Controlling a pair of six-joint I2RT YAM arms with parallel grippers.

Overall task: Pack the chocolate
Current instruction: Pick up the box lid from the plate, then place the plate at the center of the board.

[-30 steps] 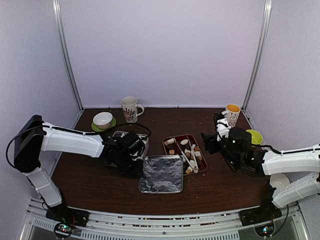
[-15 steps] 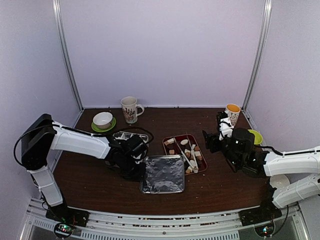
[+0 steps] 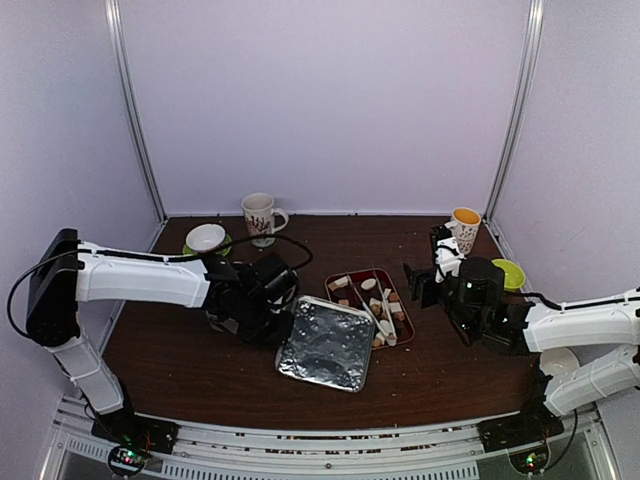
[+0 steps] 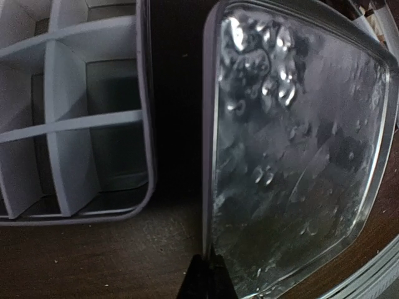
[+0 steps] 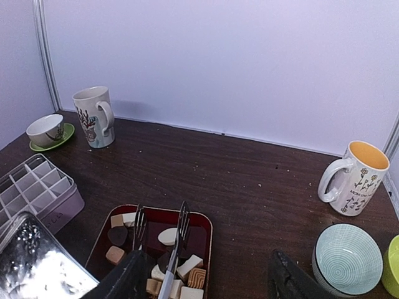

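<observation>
Jaws of the left gripper (image 4: 204, 283) clamped one edge of the tilted silver lid (image 3: 325, 343); right gripper (image 5: 206, 280) stood open, empty, near the chocolate (image 5: 168, 237).

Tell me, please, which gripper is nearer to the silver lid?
Left. The left gripper is shut on the edge of the silver lid; the right gripper hovers open beyond the red tray.

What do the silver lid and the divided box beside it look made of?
The lid: likely thin metal, shiny, with mirror-like glints and dimpled embossing. The divided box: matte pale dividers, possibly plastic or card; can't tell which.
</observation>
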